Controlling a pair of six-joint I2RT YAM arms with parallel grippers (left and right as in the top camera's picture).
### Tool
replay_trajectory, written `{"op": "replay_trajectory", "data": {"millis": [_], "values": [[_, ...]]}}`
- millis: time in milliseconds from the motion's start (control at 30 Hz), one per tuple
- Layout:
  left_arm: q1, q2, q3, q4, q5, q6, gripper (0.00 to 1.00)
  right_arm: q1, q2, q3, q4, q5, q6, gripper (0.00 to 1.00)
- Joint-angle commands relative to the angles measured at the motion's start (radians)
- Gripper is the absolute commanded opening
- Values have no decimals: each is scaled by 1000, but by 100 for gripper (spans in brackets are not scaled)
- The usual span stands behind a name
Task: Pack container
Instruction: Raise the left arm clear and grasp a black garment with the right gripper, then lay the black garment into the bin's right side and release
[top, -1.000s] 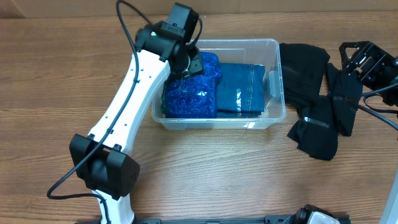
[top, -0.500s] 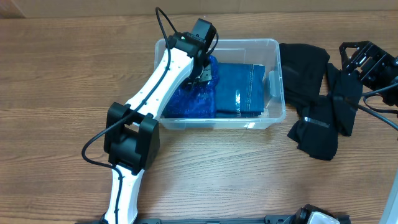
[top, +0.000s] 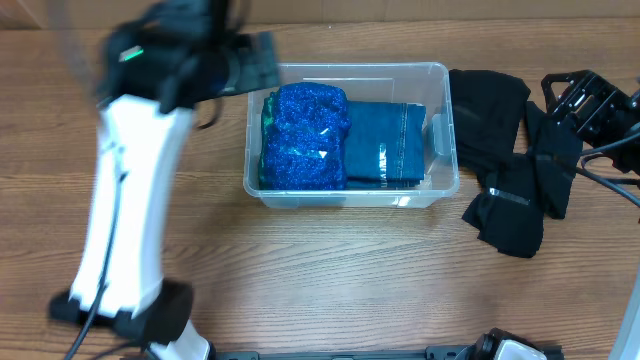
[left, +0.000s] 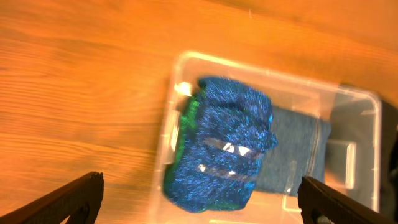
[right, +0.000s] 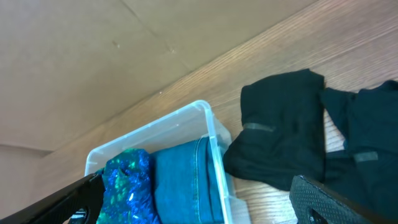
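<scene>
Weighing the next pick, we see our right end effector (right: 196, 186), spread wide, nearest the black garments (top: 500, 130); the container (top: 350, 66) lies beyond them on its left, lengthwise toward it.

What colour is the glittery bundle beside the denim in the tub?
The bundle is bright blue with a green edge; left wrist view shows it best.

Clear rectangular container (top: 440, 185), upright on table centre; folded blue fabrics inside
</scene>
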Motion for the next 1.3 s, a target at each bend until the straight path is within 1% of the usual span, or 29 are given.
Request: {"op": "replay_trajectory", "data": {"millis": [0,133,200,233,267,433,567,667,733,767,800,833,867,933,1033,1133,1267], "values": [[103,-57,2,-103,-38,19,100,-3,131,-19,9,73,23,100],[170,-66,1,-213,-63,19,100,-3,370,-19,63,54,30,100],[179,-65,0,-218,-63,19,100,-3,478,-18,120,53,30,99],[182,-65,0,-218,-63,19,100,-2,535,-18,146,47,29,97],[182,-65,0,-218,-63,19,100,0,578,-18,167,35,23,96],[180,-65,0,-218,-63,19,100,29,770,-18,285,43,29,97],[180,-65,0,-217,-63,19,100,34,870,-19,367,50,56,97],[180,-65,0,-218,-63,19,100,39,919,-19,387,28,80,95],[180,-65,0,-217,-63,19,100,52,951,-19,396,27,80,86],[180,-65,0,-218,-63,19,100,60,962,-19,397,27,79,77],[180,-65,0,-218,-63,19,100,67,964,-19,396,27,79,59],[180,-65,0,-217,-63,19,100,74,964,-19,396,27,75,36],[180,-65,0,-217,-63,19,100,81,957,-15,389,23,75,24],[180,-65,0,-217,-63,19,100,84,931,9,346,2,71,10],[180,-65,0,-218,-63,19,100,84,845,64,249,3,42,4],[180,-65,0,-217,-63,19,100,84,714,111,161,8,41,4],[180,-65,0,-217,-63,19,100,89,498,125,78,6,41,4]]}}
